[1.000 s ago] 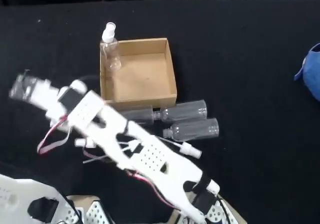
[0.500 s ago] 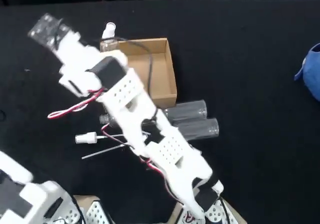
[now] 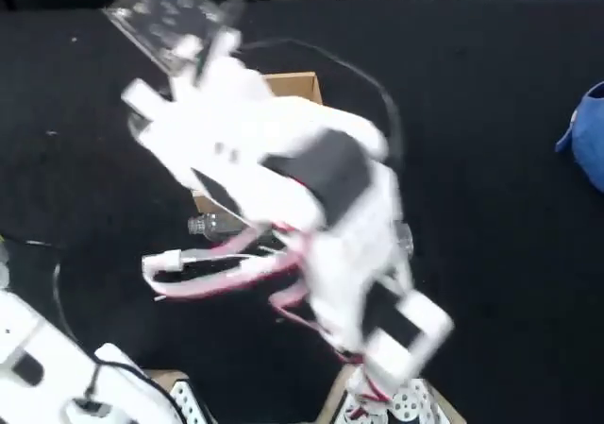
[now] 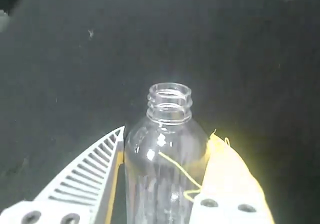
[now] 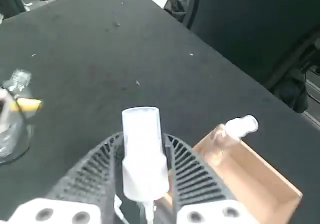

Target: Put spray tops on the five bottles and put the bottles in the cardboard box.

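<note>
My left gripper [image 4: 167,144] is shut on a clear, uncapped bottle [image 4: 169,109], neck pointing away from the wrist, over the black table. My right gripper [image 5: 144,140] is shut on a white spray top [image 5: 142,119], its tube hanging down. In the right wrist view the cardboard box [image 5: 260,184] lies beyond it, with a capped bottle [image 5: 225,139] leaning in its corner. In the high view the right arm [image 3: 293,178] is raised and blurred and covers most of the box [image 3: 297,86]. A loose spray top [image 3: 165,261] and a bottle neck [image 3: 203,224] lie in front.
Another clear bottle [image 3: 404,240] peeks out beside the right arm. A blue object [image 3: 590,145] sits at the table's right edge. The left arm's base [image 3: 47,377] fills the front left corner. The held clear bottle [image 5: 10,129] also shows off to the side in the right wrist view.
The right arm has swung from the front left up and toward the back, rising close to the camera and hiding the box and the lying bottles. The left arm's base part shifted.
</note>
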Available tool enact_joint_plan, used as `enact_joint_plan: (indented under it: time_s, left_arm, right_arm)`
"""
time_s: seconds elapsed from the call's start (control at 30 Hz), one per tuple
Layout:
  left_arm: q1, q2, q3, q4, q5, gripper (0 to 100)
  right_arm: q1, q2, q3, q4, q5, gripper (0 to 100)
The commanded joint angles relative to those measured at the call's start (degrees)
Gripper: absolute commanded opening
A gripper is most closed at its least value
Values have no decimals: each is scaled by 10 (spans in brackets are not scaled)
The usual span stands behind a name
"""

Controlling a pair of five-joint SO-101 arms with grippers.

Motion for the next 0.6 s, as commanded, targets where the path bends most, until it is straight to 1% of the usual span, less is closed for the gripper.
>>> enact_joint_plan:
  time_s: [0.0,0.1,0.2,0.27,0.3,0.37,0.47,0.57]
  left_arm:
    - [76,-48,-23,27,36,29]
    - [171,-56,-65,78,91,29]
    - [266,-57,-109,112,150,30]
    - [322,-57,-124,113,174,30]
    - [348,-57,-124,110,181,30]
    - [397,-57,-111,86,202,30]
    - [449,-69,-65,21,253,30]
    - [501,-127,4,-50,282,30]
  right_arm:
    - [11,-170,92,10,-1,10]
    - [15,-254,148,-9,-1,11]
    - [60,-311,193,-39,-6,11]
    - [100,-339,218,-61,-11,11]
    - [121,-351,227,-70,-26,11]
    - [164,-373,243,-91,-72,11]
    - [227,-400,268,-115,-162,11]
    - [251,-423,316,-158,-218,11]
